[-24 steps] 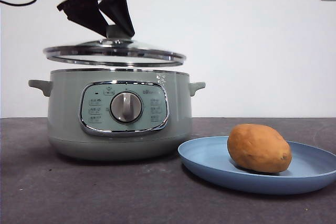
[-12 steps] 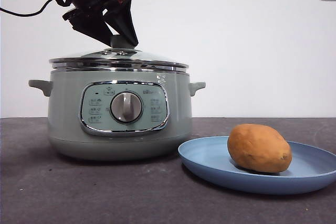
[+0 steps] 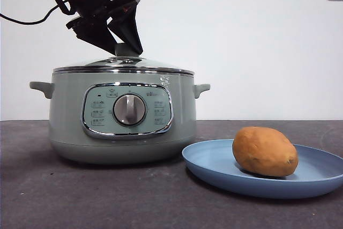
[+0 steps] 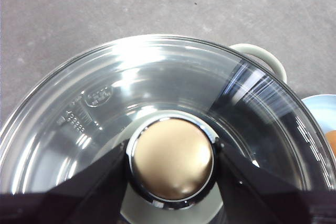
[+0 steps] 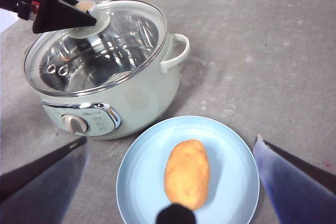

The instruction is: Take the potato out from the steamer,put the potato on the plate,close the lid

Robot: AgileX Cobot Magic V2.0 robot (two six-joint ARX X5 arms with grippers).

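While the lid (image 3: 123,66) is seated on the steamer (image 3: 122,116), its knob (image 4: 171,161) is flanked by the left claw (image 4: 171,169), jaws touching it.
Right of the steamer, the potato (image 3: 265,152) is carried by the plate (image 3: 214,167); the right claw (image 5: 170,182), spread wide, is held above it.

Nothing can be read clearly. The steamer's (image 3: 122,116) control panel (image 3: 127,110) carries small icons and tiny characters around the dial (image 3: 129,109), and a faint brand mark up and to the right of the dial, all too small to make out. The glass lid (image 4: 157,129) bears an embossed oval logo (image 4: 98,96) with rows of small stamped characters beside it, illegible.
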